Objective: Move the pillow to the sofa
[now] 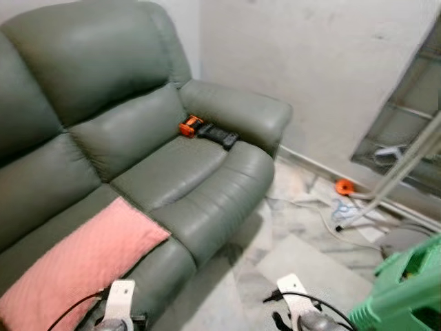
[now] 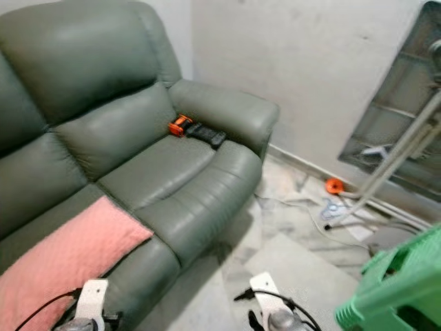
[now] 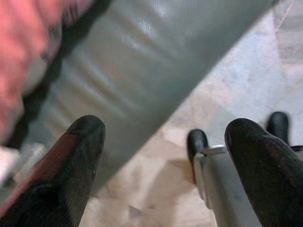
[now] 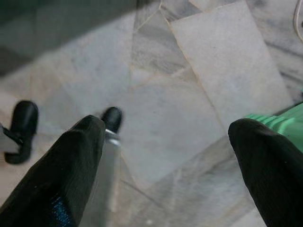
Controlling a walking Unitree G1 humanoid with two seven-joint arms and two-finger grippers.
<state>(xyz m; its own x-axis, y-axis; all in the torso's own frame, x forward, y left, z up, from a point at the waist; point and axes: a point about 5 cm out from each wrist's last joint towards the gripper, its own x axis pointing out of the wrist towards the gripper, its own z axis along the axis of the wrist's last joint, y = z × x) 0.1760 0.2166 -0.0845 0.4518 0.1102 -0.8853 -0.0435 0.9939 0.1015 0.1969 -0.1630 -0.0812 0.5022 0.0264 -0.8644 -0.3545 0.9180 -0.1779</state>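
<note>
Resting: pink pillow (image 1: pixel 76 265) lies on my grey sofa (image 1: pixel 138 131); task looks done.
Pincers: left gripper (image 3: pixel 165 142) and right gripper (image 4: pixel 165 137) both spread, empty.

1. The pillow (image 1: pixel 79 265) is pink with a tiny bumpy pattern.
2. The sofa (image 1: pixel 138 131) is grey-green.
3. The floor (image 4: pixel 189 94) is pale grey marble with streaks.
4. The plastic stool (image 1: pixel 406 289) is bright green.

One green leather sofa (image 1: pixel 138 138) carries one pink pillow (image 1: pixel 76 265), one orange-and-black tool (image 1: pixel 191 126) and one black remote (image 1: pixel 219 134). On the floor (image 1: pixel 303 255) stand one green plastic stool (image 1: pixel 406 289) and one small orange object (image 1: pixel 344 186). Two grippers, left gripper (image 3: pixel 165 156) and right gripper (image 4: pixel 165 156), show two black fingers (image 3: pixel 75 161) each.
</note>
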